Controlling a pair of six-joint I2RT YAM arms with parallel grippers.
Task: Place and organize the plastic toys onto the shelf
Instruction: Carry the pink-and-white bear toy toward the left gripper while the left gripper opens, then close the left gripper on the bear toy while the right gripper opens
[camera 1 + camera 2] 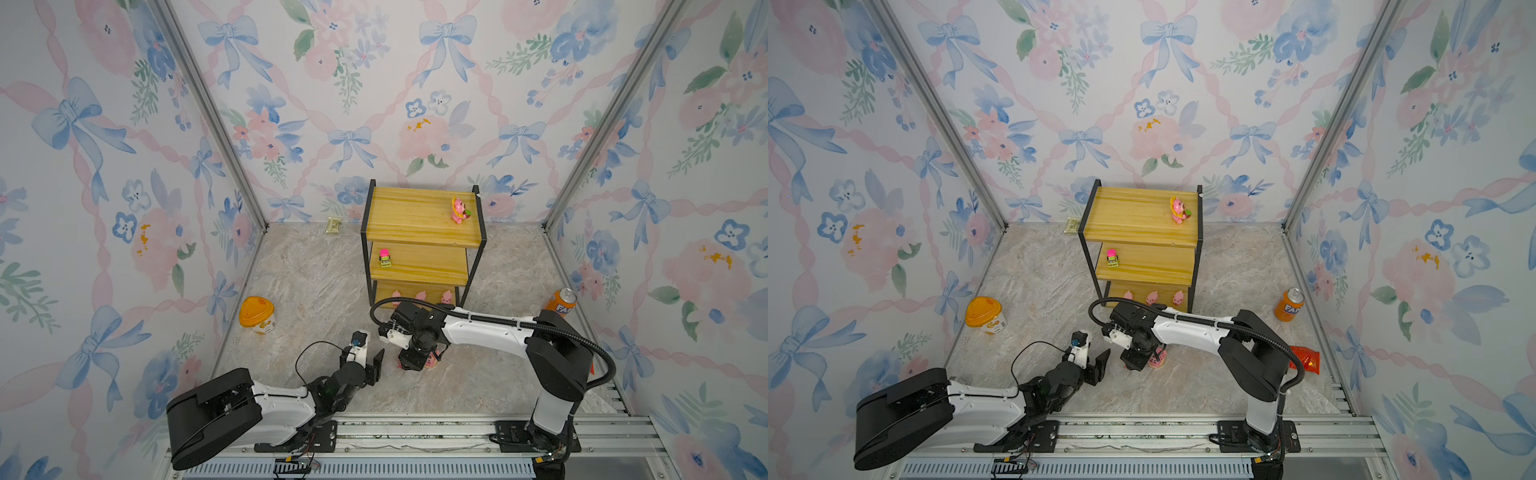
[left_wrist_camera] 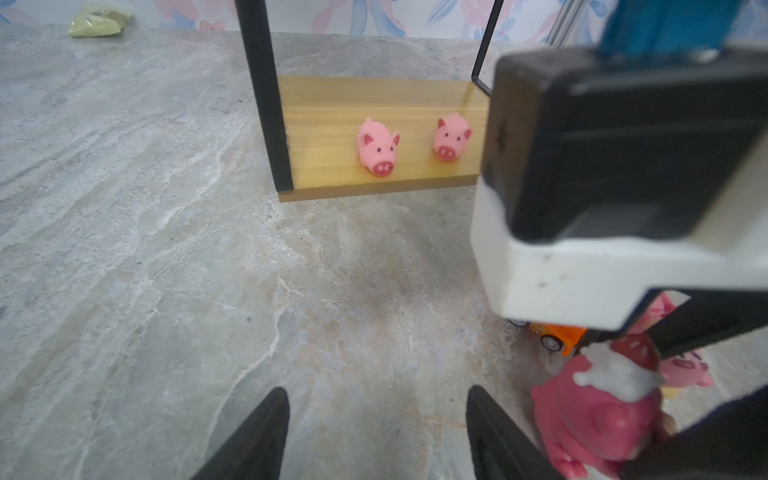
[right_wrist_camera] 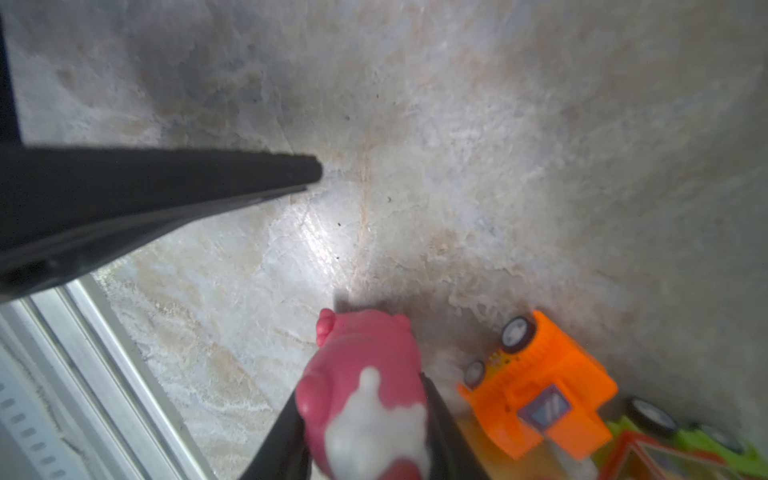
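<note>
The shelf (image 1: 424, 232) stands at the back centre. One pink figurine (image 1: 459, 210) is on its top board and a pink-green car (image 1: 385, 258) on the middle board. The bottom board holds three pink pigs (image 1: 420, 296), two of them in the left wrist view (image 2: 378, 147). In front of the shelf my right gripper (image 3: 363, 411) points down, shut on a pink figurine with a white top (image 3: 361, 361). An orange car (image 3: 540, 395) and a green car (image 3: 685, 444) lie on the floor beside it. My left gripper (image 2: 376, 432) is open and empty just left of it, low over bare floor.
An orange-lidded white tub (image 1: 257, 316) sits at the left wall and an orange soda can (image 1: 561, 305) at the right wall. A small pale packet (image 1: 333, 225) lies left of the shelf, and a red packet (image 1: 1306, 359) behind the right arm. The metal rail (image 1: 415, 432) runs along the front.
</note>
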